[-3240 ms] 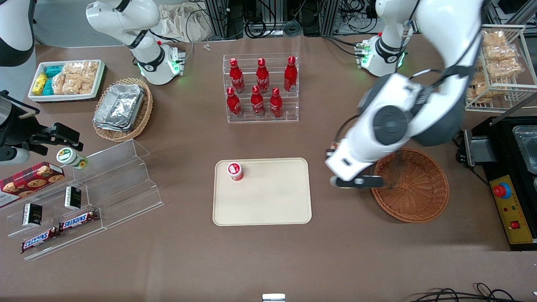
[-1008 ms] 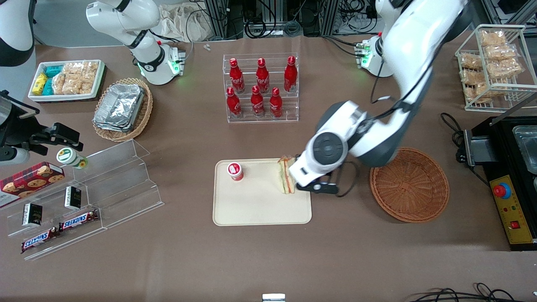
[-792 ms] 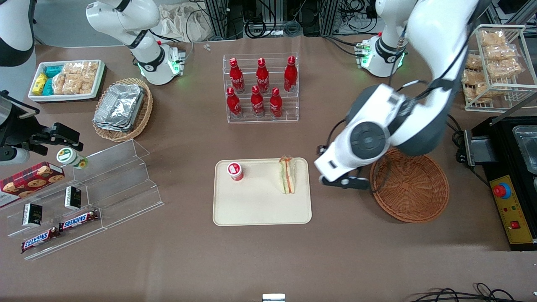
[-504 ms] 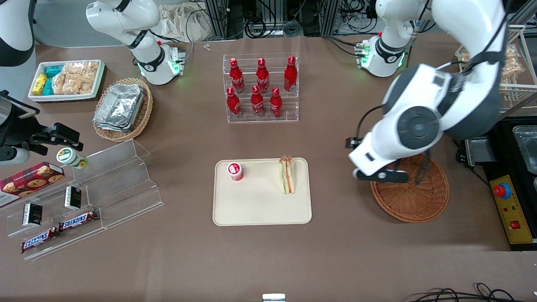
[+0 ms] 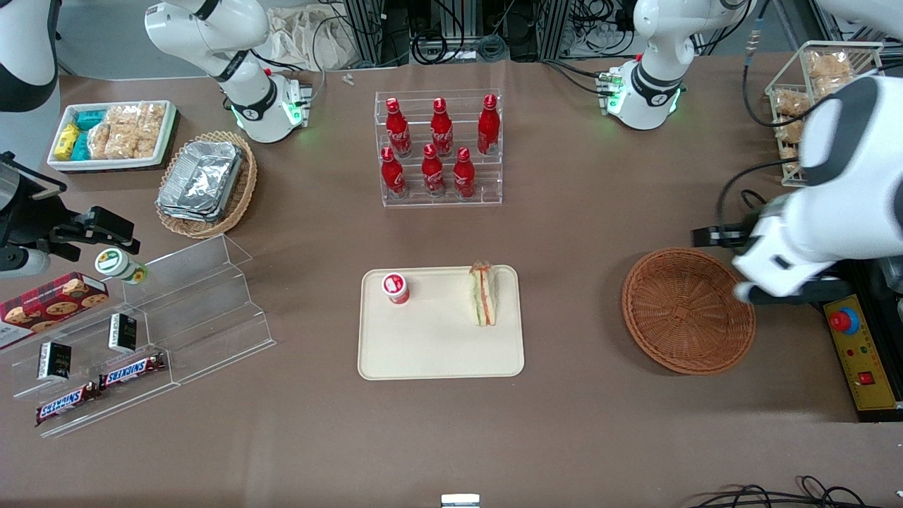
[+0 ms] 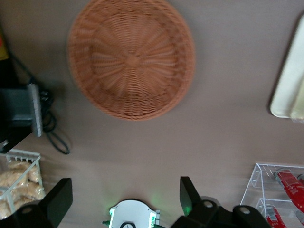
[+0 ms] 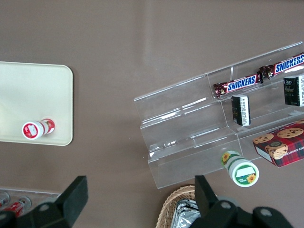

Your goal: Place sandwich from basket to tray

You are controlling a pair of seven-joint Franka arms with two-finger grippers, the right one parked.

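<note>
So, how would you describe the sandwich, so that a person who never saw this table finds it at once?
Find the cream tray in the table's middle, nearer the front camera than the red bottles. The sandwich stands on it, at the edge toward the round basket. Unlike the red-capped cup beside it, it is a pale layered wedge. The hand is open above the table.

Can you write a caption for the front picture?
Wrapped triangular sandwich on cream tray; round wicker basket empty; open gripper above it.
</note>
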